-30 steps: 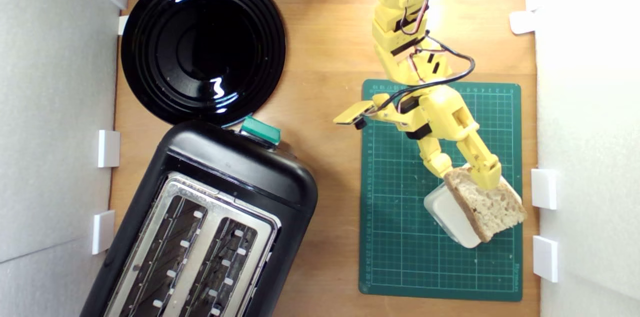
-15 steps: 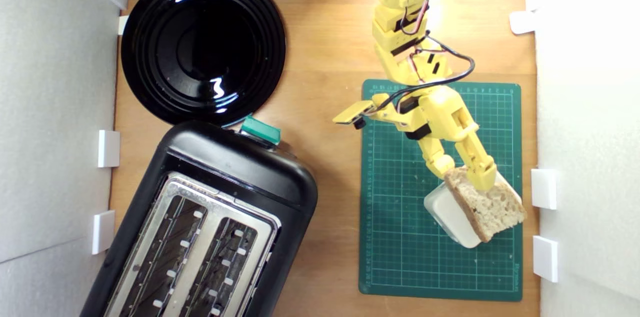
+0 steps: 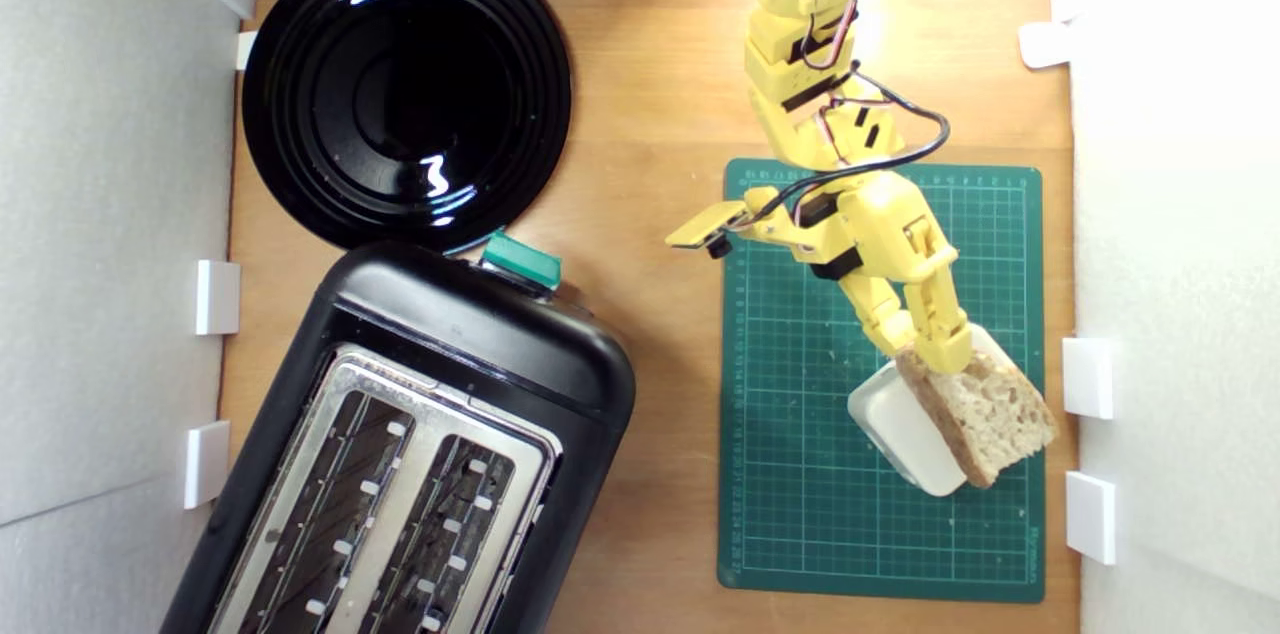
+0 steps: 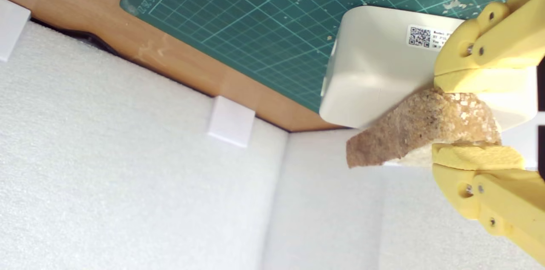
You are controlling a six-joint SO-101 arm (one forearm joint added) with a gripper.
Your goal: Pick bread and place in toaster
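The bread (image 3: pixel 985 409), a thick tan slice with a brown crust, leans on a cream-white block (image 3: pixel 895 424) on the green mat, at the exterior view's right. My yellow gripper (image 3: pixel 925 349) is closing on the slice's near end. In the wrist view both fingers close in on the crust of the bread (image 4: pixel 408 133) from either side, with the gripper (image 4: pixel 464 119) still closing and the white block (image 4: pixel 374 74) behind. The black toaster (image 3: pixel 480 324), with its metal top, two long empty slots and green lever (image 3: pixel 520 261), sits at the exterior view's lower left.
A glossy round black plate (image 3: pixel 405 89) lies beyond the toaster. The green cutting mat (image 3: pixel 800 474) carries crumbs. White foam walls (image 3: pixel 1180 214) with small white clips (image 3: pixel 1088 377) close in both sides; the right wall stands close to the bread.
The fingers have drawn together around the bread's near end. The slice has shifted slightly and now stands a little steeper against the white block.
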